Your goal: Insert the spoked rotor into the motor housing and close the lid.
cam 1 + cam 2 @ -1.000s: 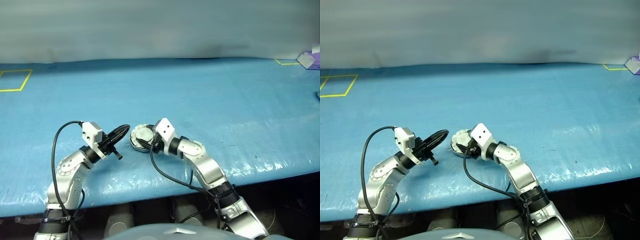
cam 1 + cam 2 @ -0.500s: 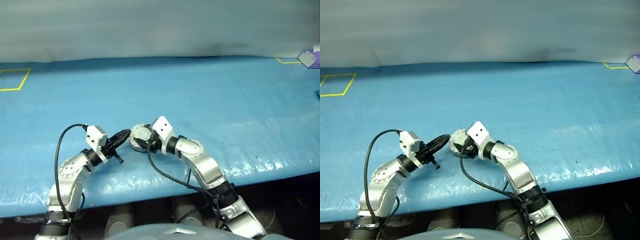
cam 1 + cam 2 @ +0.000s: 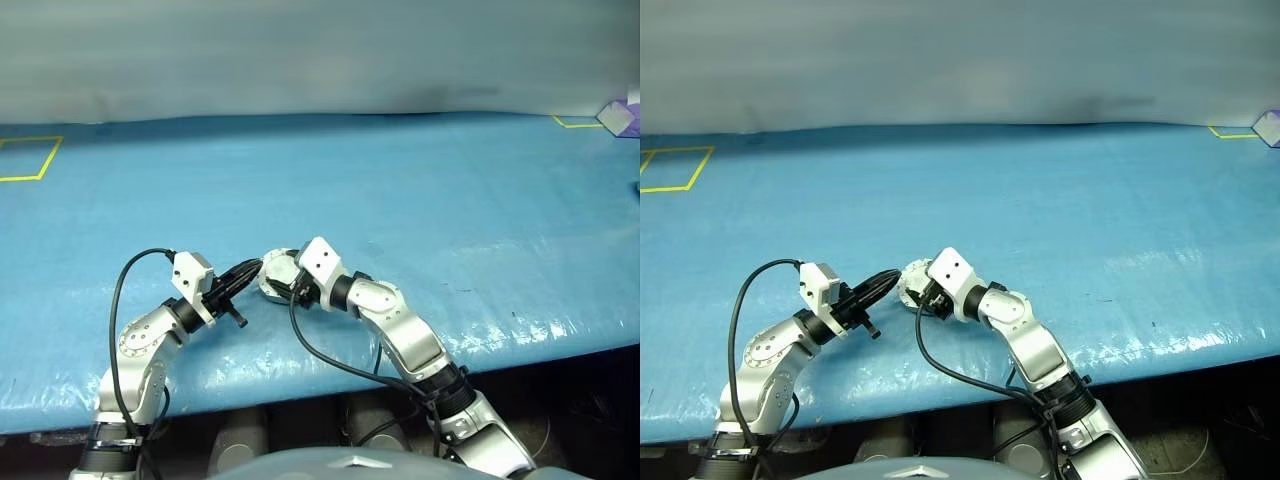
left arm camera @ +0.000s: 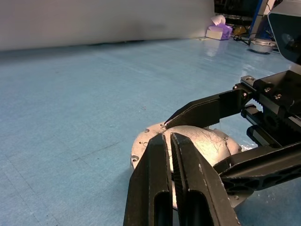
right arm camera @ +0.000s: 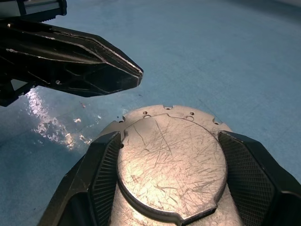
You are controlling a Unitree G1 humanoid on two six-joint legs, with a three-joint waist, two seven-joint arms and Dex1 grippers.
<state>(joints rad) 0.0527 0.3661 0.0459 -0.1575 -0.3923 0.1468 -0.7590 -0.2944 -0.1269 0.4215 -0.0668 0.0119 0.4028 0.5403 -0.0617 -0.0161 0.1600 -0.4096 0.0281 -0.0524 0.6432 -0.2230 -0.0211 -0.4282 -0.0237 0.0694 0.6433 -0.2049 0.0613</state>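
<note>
Motor housing (image 3: 275,274), as I see it from the head camera, is a round silvery case lying flat on the blue table cover (image 3: 420,190), near the front edge, with its grey lid (image 3: 279,267) down on top. Yellow tape outlines (image 3: 25,160) mark the far corners, a purple box (image 3: 618,116) sits at the far right, and a grey wall runs behind. My left gripper (image 3: 254,268) reaches in level from the left, my right gripper (image 3: 284,283) from the right, both meeting at the housing.

From my left wrist, the left fingers (image 4: 155,179) are pressed together, tips close to the lid but clear of it; the right gripper's black fingers (image 4: 211,110) straddle the scratched disc.

From my right wrist, the lid (image 5: 171,157) shows a plain scuffed top over a flange with small holes. My right fingers (image 5: 106,169) stand spread, one on each side of the lid, hugging its rim; the left gripper (image 5: 136,77) hovers just beyond the housing
</note>
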